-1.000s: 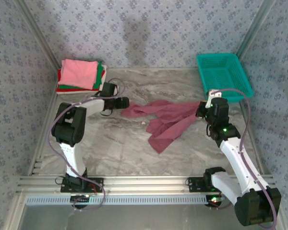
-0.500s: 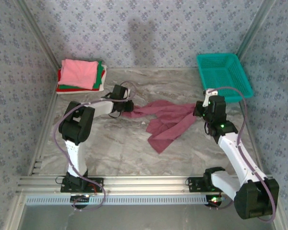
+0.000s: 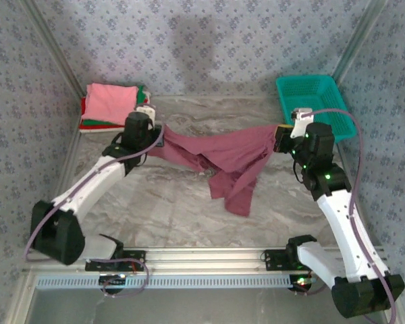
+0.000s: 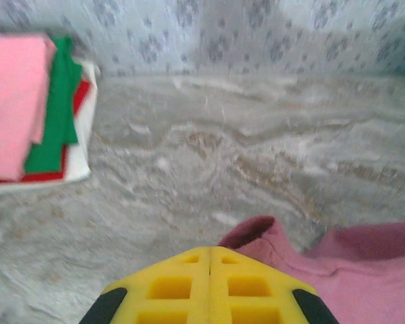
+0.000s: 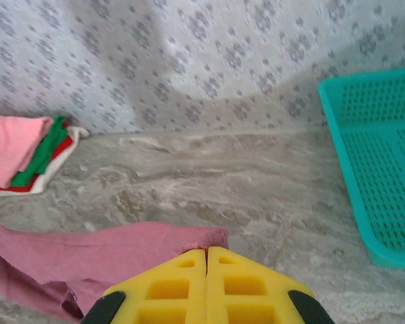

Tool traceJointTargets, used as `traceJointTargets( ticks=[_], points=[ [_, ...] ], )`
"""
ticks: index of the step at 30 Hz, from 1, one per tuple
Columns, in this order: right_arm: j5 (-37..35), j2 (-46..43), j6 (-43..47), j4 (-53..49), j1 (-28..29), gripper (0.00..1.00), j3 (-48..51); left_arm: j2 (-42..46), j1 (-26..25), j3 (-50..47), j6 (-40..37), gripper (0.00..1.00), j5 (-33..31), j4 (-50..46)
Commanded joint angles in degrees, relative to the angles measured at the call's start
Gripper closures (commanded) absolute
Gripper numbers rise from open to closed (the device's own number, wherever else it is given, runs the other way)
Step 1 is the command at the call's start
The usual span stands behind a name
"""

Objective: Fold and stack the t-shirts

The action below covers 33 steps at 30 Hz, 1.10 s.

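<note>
Now the maroon t-shirt (image 3: 226, 152) is stretched across the middle of the counter (image 3: 155, 209), its long axis running left to right between the two arms. The left end points toward the folded t-shirts (image 3: 111, 104) in the back left corner, and the right end points toward the teal basket (image 3: 317, 101) in the back right corner. The top edge sags slightly between the grips. A loose fold of cloth trails from the middle toward the near edge.

The left fingers (image 3: 156, 138) pinch the shirt's left end just beside the stack. In the left wrist view their yellow pads (image 4: 189, 287) are pressed flat together, with maroon cloth (image 4: 364, 263) bunched at their right. The right fingers (image 3: 281, 138) hold the right end close to the basket's near corner. In the right wrist view those pads (image 5: 182, 287) are likewise shut tight, with the hem (image 5: 101, 256) leading off to the left.

Half a second ago the shirt lay lower and more crumpled, and both grips sat closer to the near edge. Since then the left arm has reached out and back toward the stack. The right has moved back toward the basket, so the span between them is wider and the cloth is tauter. The stack and basket have not moved.
</note>
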State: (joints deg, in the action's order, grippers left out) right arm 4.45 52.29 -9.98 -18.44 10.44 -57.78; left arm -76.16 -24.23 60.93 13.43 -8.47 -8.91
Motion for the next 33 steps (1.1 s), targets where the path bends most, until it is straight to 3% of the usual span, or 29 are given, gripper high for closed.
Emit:
traceJointTargets(
  ticks=[1,5,8,21,28,31,33],
  points=[
    [0.86,-1.04,1.83,-4.57,0.24,1.00,-2.70,0.20,0.43,1.89,-2.93,1.00,-3.48,-10.70],
    [0.77,-3.92,1.15,-6.30,0.42,1.00,-3.80,11.48,0.54,-1.62,-3.61,1.00,-6.93,-8.80],
    [0.73,-6.53,0.62,-8.16,0.76,1.00,-6.18,17.39,0.41,2.34,-5.22,1.00,-7.41,-13.83],
    [-3.05,-16.51,1.96,-22.50,2.66,1.00,-22.95,31.53,-0.03,18.48,-13.57,1.00,-0.75,-32.52],
    [-2.32,-15.04,1.19,-22.47,2.53,1.00,-25.38,24.92,0.01,28.73,-16.32,1.00,1.02,-36.20],
    [-4.73,-12.77,1.10,-20.32,2.57,1.00,-21.73,17.17,0.43,32.74,-20.99,1.00,0.13,-35.59],
    [-6.76,-10.59,-0.27,-17.64,2.57,1.00,-17.73,10.11,3.10,35.45,-23.14,1.00,3.39,-34.65]
  ],
)
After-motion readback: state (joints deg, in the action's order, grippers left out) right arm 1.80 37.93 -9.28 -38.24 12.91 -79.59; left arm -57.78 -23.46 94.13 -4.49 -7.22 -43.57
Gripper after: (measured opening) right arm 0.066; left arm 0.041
